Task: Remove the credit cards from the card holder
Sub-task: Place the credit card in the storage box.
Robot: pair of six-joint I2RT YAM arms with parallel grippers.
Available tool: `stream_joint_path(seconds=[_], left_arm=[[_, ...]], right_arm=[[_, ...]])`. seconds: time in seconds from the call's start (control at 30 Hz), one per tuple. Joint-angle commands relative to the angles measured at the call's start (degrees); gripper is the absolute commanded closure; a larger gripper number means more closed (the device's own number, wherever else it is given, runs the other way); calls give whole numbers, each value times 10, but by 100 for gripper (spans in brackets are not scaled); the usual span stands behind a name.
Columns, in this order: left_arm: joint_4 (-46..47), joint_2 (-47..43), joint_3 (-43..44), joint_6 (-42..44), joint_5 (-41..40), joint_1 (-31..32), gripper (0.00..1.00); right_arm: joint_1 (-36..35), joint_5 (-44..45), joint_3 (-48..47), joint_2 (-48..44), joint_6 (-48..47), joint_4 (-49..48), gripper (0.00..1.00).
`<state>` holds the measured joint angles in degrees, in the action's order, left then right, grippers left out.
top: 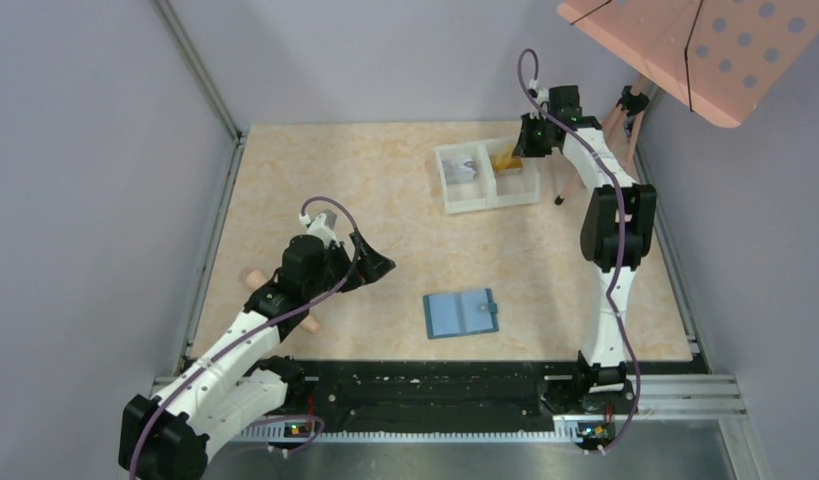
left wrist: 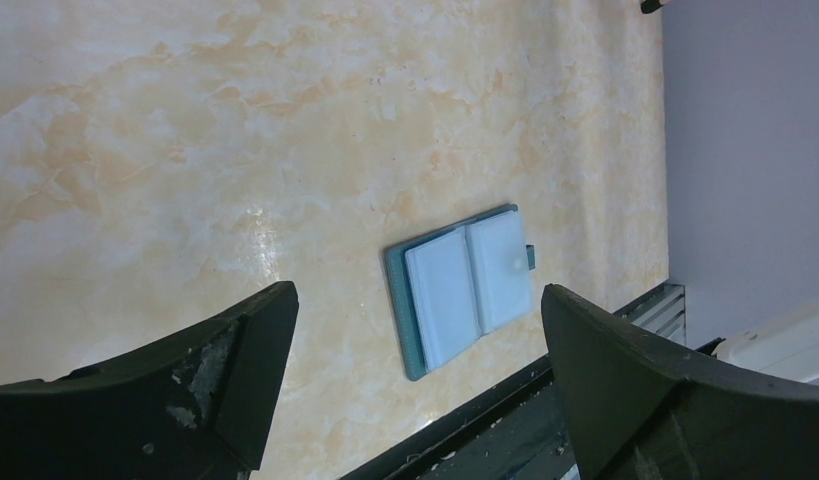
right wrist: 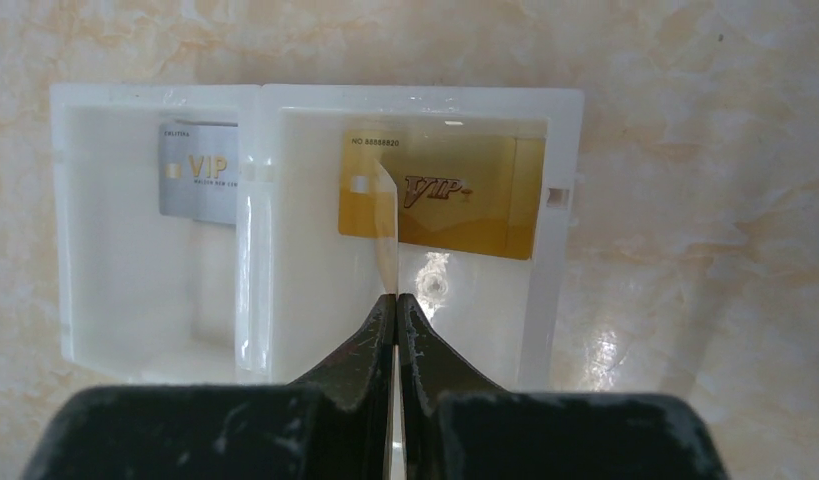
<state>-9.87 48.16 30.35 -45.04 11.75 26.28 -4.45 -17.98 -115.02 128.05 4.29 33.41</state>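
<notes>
Your table [top: 315, 180] carries the white tray [right wrist: 415, 97] toward the back, a little right of centre, and the card holder [top: 461, 313] near the front edge, lying open and flat with its pale blue pockets up. Your left tool [top: 375, 255] is near its left, spread wide and empty. In the tray, the gold card [right wrist: 465, 195] is in the right compartment and the silver card [right wrist: 200, 180] in the left; your right tool [right wrist: 395, 297], at the right compartment, is pinched nearly closed on a thin pale strip [right wrist: 388, 235] seen edge-on, and you cannot tell whether that is a card.
</notes>
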Motion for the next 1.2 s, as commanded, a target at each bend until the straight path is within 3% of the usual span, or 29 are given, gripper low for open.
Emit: stream_joint_path(seconds=[0.0, 1.17], left_arm=[[37, 4, 17, -3, 12, 0, 3], [43, -16, 4, -30, 26, -1, 4]], right_arm=[[13, -47, -35, 28, 17, -31, 100], [22, 9, -78, 63, 25, -43, 80]])
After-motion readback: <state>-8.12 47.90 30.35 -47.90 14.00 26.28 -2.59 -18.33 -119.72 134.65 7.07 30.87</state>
